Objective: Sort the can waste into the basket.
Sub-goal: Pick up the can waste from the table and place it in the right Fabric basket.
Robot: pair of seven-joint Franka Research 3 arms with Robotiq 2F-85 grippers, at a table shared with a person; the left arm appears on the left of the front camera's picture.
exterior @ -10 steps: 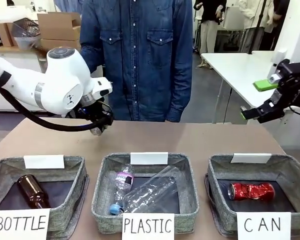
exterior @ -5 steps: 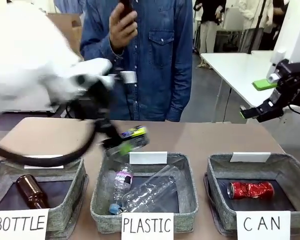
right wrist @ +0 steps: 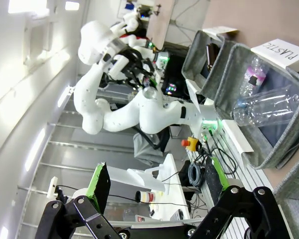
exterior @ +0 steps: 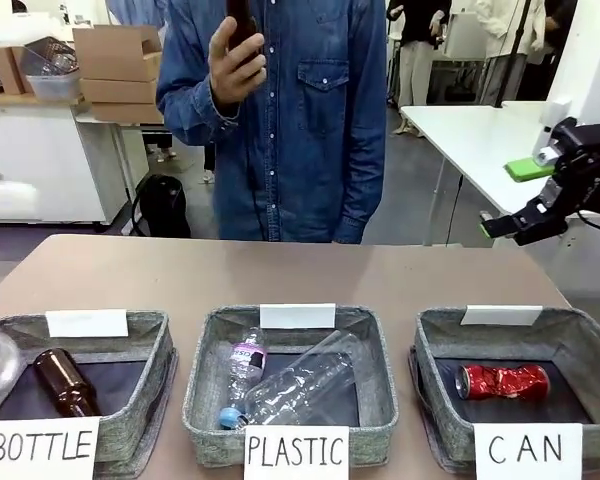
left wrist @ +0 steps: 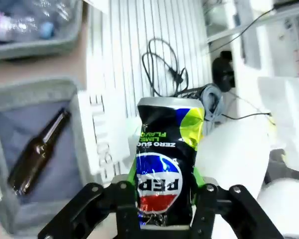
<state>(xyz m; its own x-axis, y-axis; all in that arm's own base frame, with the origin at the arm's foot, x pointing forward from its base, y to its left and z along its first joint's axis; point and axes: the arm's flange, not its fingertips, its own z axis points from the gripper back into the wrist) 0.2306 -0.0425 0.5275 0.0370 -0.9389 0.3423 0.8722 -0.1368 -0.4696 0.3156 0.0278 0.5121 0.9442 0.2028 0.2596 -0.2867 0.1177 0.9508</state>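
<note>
My left gripper [left wrist: 164,186] is shut on a crushed black can [left wrist: 167,149] with a blue Pepsi logo, held tipped over past the table's near edge. Off to its side lies the BOTTLE bin [left wrist: 35,92]. The grey CAN basket [exterior: 580,322] stands at the front right of the table with a crushed red can [exterior: 502,381] lying in it. My right gripper [exterior: 520,224] hangs open and empty in the air above and behind that basket. In the right wrist view its green-padded fingers [right wrist: 98,181] stand wide apart.
The PLASTIC bin [exterior: 205,340] in the middle holds clear bottles, and the BOTTLE bin [exterior: 140,322] at the left holds a brown bottle [exterior: 62,382]. A person in a denim shirt [exterior: 300,120] stands at the far side, one hand [exterior: 235,60] holding a dark bottle high.
My left arm has swung with the black can from the table's back left, across the front, out past the left edge. The person's hand has risen with a dark bottle. The right arm stays still.
</note>
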